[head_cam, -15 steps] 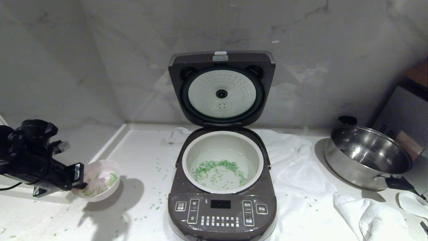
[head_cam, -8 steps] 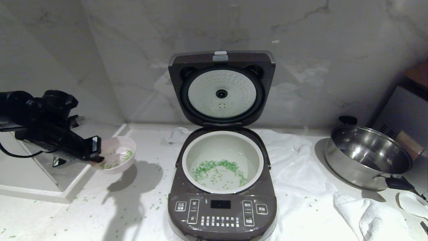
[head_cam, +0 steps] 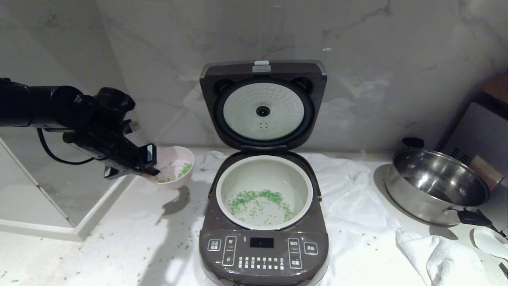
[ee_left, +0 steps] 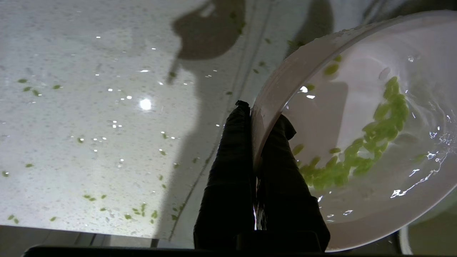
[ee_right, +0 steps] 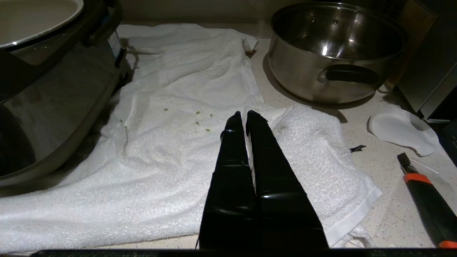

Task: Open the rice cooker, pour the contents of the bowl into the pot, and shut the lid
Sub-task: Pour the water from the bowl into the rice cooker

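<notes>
The dark brown rice cooker [head_cam: 264, 248] stands in the middle with its lid [head_cam: 263, 67] raised upright. Its pale pot [head_cam: 264, 169] holds green bits [head_cam: 258, 198] in water. My left gripper [head_cam: 152, 166] is shut on the near rim of the pink bowl [head_cam: 177, 171], which hangs in the air just left of the cooker, roughly level. In the left wrist view one finger [ee_left: 232, 157] is outside and one inside the bowl [ee_left: 357, 100], beside the green contents [ee_left: 375, 142]. My right gripper [ee_right: 246, 116] is shut and empty over the white towel [ee_right: 160, 150].
A shiny steel pan [head_cam: 434, 184] sits at the right, with a folded towel [head_cam: 444, 254] in front of it. A stepped ledge [head_cam: 83, 226] lies at the left. Green bits are scattered over the counter. An orange-black tool [ee_right: 425, 200] lies by the right arm.
My left arm has lifted the bowl off the counter's left side and carried it up and to the right, toward the cooker. The right arm has not moved.
</notes>
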### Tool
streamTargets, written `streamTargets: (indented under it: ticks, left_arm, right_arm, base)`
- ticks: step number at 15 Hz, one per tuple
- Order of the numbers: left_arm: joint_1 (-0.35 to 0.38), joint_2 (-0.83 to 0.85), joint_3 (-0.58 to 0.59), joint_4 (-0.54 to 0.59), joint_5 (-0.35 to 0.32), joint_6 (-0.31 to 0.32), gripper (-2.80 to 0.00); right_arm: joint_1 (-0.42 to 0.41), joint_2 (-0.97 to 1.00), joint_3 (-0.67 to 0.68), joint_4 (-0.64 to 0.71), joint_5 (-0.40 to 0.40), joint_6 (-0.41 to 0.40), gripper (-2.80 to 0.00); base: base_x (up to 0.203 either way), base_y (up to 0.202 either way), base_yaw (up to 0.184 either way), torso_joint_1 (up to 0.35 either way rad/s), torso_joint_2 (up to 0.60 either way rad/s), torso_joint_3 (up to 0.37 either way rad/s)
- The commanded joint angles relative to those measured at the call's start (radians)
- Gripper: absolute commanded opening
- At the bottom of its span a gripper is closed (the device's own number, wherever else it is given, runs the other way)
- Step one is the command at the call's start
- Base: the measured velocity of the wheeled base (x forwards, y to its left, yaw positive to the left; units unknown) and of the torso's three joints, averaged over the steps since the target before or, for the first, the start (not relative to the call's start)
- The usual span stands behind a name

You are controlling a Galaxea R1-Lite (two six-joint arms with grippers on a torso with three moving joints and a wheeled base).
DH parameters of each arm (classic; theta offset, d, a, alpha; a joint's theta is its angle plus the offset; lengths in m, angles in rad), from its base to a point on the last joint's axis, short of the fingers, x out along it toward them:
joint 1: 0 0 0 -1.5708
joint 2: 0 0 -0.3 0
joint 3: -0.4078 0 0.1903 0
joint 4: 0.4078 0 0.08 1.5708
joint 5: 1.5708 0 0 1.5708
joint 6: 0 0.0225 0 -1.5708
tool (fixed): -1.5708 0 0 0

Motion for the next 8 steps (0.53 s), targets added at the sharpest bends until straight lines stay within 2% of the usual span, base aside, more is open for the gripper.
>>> streamTargets:
  ticks: [1,8]
  left_arm:
    - [-0.072,0.002,-0.046,0.032,-0.001,-0.022,-2.80]
    - [-0.304,0.053,-0.159,0.056,0.014,-0.110,-2.80]
  right_arm:
    - [0.000,0.000,0.000,0.000,0.000,-0.001,-2.80]
    - [0.000,0.000,0.000,0.000,0.000,-0.001,-2.80]
  base:
    - [0.000,0.000,0.000,0.000,0.00,0.000]
    - [0.000,0.000,0.000,0.000,0.00,0.000]
